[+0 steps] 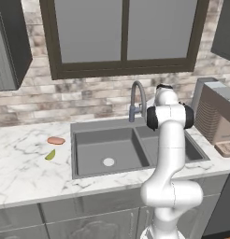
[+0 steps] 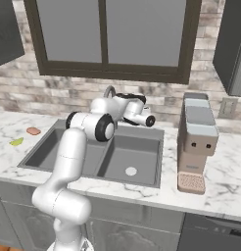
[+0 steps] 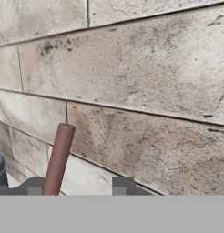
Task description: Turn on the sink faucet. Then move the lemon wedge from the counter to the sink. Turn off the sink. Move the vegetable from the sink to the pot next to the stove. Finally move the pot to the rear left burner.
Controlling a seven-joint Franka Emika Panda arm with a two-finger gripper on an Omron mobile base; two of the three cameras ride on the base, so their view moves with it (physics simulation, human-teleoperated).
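Note:
The grey gooseneck sink faucet (image 1: 138,99) rises behind the dark double sink (image 1: 84,161), and I see no water running from it. My hand reaches to the brick wall just right of the faucet (image 2: 109,91). In the hand view my gripper (image 3: 77,187) is open, and a red-brown rod (image 3: 59,157) stands upright just inside its left fingertip (image 3: 34,187); I cannot tell if they touch. The yellow-green lemon wedge (image 1: 50,155) lies on the white marble counter (image 1: 23,172) left of the sink. The pot and the stove are out of view.
A flat orange-brown oval (image 1: 56,140) lies on the counter just behind the lemon wedge. A boxy coffee machine (image 1: 215,112) stands right of the sink, close to the arm. A window is above the faucet, with dark cabinets at both sides.

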